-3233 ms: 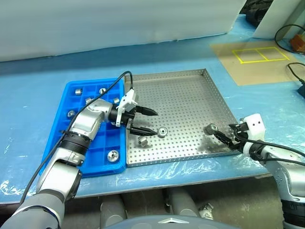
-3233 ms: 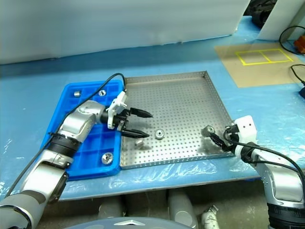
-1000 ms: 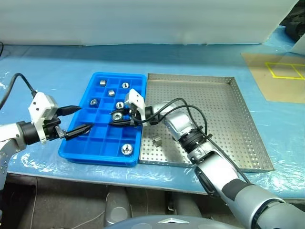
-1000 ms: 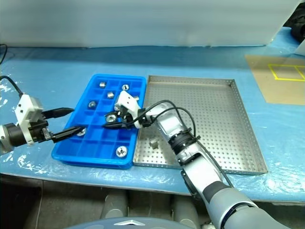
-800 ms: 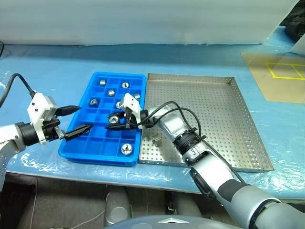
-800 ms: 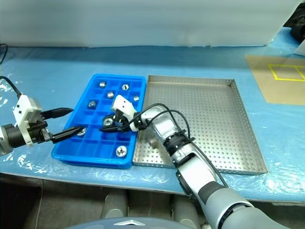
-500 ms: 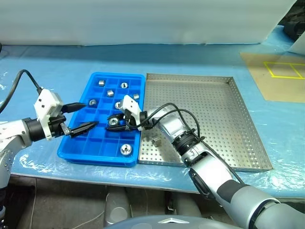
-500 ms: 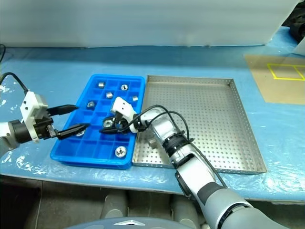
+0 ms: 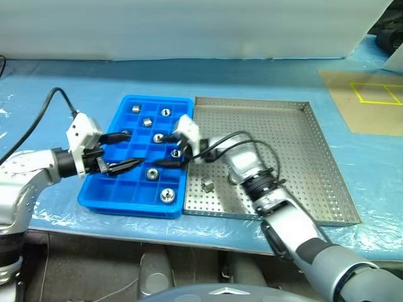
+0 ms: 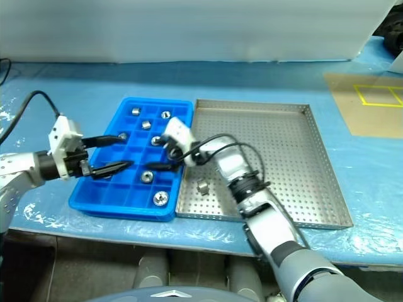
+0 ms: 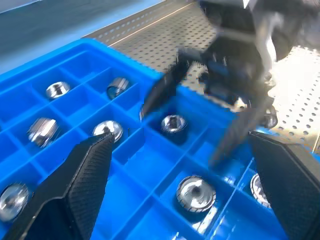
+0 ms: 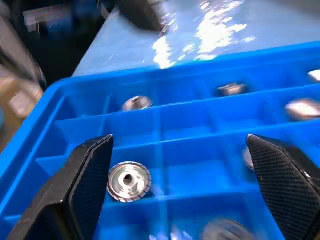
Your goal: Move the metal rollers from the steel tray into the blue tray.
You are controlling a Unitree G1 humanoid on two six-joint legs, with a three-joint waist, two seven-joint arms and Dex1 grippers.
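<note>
Both claws hung over the blue tray (image 9: 94,192), each spread and empty: the right claw (image 9: 171,151) near the edge that met the steel tray (image 9: 327,163), the left claw (image 9: 123,151) over the opposite side. The likeliest trouble was a knock between them, since their fingers pointed toward each other over the same compartments. Two rollers (image 9: 207,185) lay on the steel tray close to the blue tray and could be nudged by the right arm passing above. The head views showed those leftover rollers; the left wrist view showed the rollers (image 11: 194,192) seated singly in compartments
</note>
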